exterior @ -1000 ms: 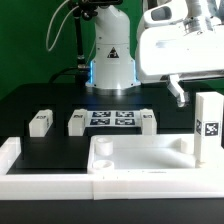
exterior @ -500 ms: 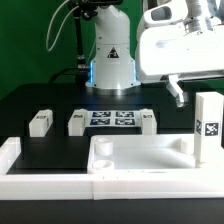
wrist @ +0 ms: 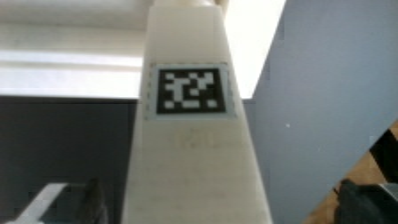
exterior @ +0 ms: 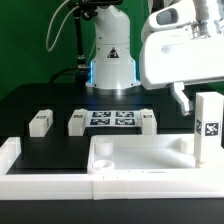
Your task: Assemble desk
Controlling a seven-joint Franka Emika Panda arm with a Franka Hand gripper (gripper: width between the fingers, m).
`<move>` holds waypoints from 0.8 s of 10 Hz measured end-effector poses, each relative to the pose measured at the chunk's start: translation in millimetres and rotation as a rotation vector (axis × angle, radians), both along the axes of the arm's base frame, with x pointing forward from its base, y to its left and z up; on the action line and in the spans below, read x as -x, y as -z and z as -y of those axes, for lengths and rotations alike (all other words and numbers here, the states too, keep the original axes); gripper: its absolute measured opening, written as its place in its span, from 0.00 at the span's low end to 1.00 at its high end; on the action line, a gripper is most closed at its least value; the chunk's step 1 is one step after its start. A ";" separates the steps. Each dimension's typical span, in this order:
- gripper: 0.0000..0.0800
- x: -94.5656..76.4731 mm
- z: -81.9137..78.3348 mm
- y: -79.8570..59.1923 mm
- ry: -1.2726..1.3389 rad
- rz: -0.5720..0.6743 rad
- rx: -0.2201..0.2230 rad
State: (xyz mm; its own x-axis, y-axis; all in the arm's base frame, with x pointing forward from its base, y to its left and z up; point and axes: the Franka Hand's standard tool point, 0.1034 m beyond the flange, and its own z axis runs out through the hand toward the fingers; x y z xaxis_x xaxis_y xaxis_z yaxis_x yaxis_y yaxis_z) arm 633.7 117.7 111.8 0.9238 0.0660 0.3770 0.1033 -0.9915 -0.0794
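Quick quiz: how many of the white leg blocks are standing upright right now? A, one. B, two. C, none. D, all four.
A: only one leg block stands upright, at the corner of the panel on the exterior view's right, while the three other leg blocks lie low on the black table beyond the panel.

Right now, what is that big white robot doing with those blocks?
The white robot arm's gripper hovers by a tall white plastic leg block with a black-and-white tag, standing upright at a corner of the wide flat white rimmed panel. Three more such blocks lie on the black table behind. The gripper is open.
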 end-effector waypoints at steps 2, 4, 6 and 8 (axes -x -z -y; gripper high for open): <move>0.81 -6.6 4.4 -4.0 -0.005 -0.096 -0.001; 0.81 0.3 14.1 -4.3 -0.010 -0.265 -0.001; 0.81 2.1 14.5 -3.6 -0.003 -0.296 -0.003; 0.49 2.2 14.6 -3.4 0.025 -0.299 -0.010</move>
State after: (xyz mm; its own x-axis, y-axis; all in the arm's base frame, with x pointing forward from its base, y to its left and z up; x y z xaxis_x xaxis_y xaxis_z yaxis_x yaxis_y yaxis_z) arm 631.5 103.1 115.2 0.9953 0.0399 0.0881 0.0497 -0.9924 -0.1123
